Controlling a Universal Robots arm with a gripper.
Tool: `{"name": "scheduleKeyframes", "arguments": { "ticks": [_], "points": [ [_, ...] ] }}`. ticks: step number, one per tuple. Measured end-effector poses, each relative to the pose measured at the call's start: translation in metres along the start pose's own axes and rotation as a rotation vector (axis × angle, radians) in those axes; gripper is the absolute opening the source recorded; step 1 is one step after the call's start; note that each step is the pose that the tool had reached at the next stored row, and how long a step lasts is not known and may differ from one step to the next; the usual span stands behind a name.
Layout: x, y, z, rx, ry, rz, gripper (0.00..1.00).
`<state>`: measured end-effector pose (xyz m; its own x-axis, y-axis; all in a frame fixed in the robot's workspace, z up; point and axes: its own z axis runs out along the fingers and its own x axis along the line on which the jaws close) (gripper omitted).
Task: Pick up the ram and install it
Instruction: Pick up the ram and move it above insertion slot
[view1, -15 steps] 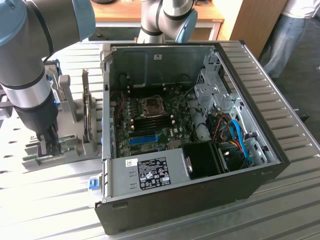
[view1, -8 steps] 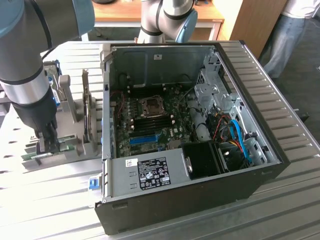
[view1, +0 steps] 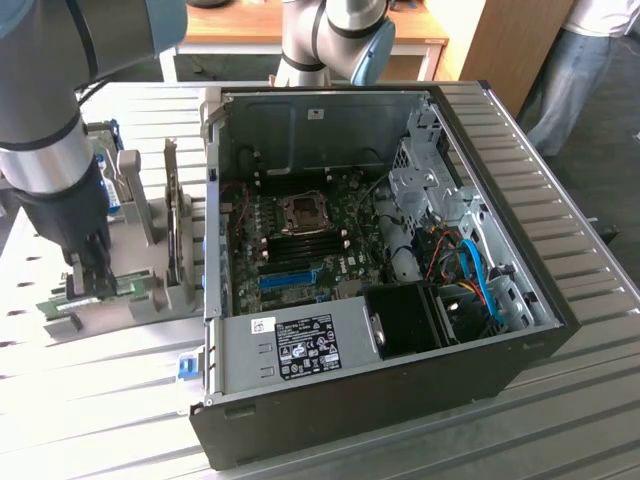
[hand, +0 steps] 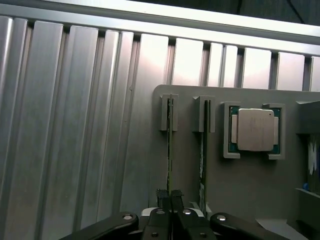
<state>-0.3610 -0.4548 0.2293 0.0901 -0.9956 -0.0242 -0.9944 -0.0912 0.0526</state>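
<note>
Green ram (hand: 169, 145) | pincer (hand: 170, 193) clenched on it | second stick (hand: 203, 150) just beside | processor (hand: 255, 129) near

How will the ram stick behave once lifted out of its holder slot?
Probably stiff and light: the ram is a thin board standing on edge in the grey holder. Likely fragile to side loads, being that thin. The claw pinches only a short stretch of it, so it could pivot or slip.

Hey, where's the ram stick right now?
The ram stands on edge in the grey holder, to the exterior view's left of the computer case, pinched in the hand, beside a second stick.
</note>
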Motion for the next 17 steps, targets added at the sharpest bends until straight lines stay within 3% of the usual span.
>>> {"name": "scheduleKeyframes", "arguments": {
  "ticks": [17],
  "points": [
    [-0.001, 0.0015, -0.0432, 0.0002, -0.0006, 0.010, 0.12]
  ]
}}
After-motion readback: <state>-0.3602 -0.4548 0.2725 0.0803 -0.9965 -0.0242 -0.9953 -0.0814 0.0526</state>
